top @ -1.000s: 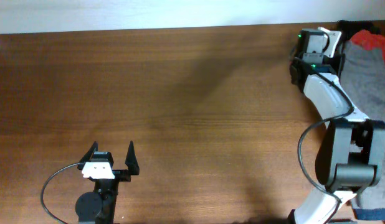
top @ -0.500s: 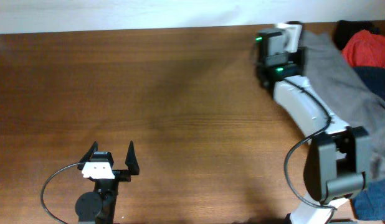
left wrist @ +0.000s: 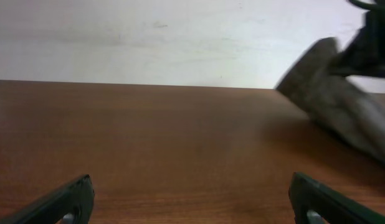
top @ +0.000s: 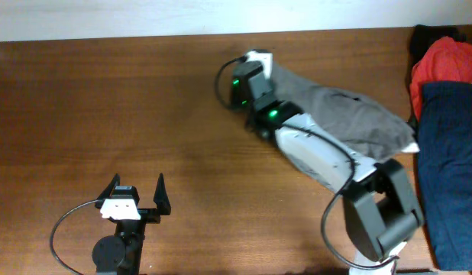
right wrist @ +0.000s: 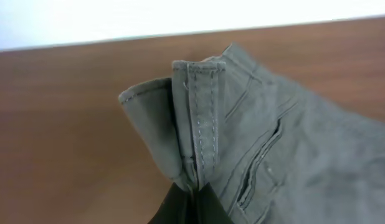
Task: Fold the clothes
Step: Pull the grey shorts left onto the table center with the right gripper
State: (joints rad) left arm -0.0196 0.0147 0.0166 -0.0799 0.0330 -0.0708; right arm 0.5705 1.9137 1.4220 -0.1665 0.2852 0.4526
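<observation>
The grey-olive clothes (top: pixel 343 111) trail across the table's upper middle, from my right gripper toward the right edge. My right gripper (top: pixel 255 65) is shut on their seamed hem, which fills the right wrist view (right wrist: pixel 202 118) with the black fingertips (right wrist: pixel 191 190) pinched on it. The garment also shows at the right of the left wrist view (left wrist: pixel 332 96). My left gripper (top: pixel 137 191) is open and empty near the front left, far from the clothes; its fingertips frame bare wood (left wrist: pixel 189 199).
A red garment (top: pixel 442 61) and a dark blue garment (top: pixel 450 168) lie along the right edge of the wooden table (top: pixel 106 99). A white wall runs behind the far edge.
My right arm has swung left from the pile at the right edge, dragging the grey-olive clothes out over the table's upper middle. The left arm has not moved.
</observation>
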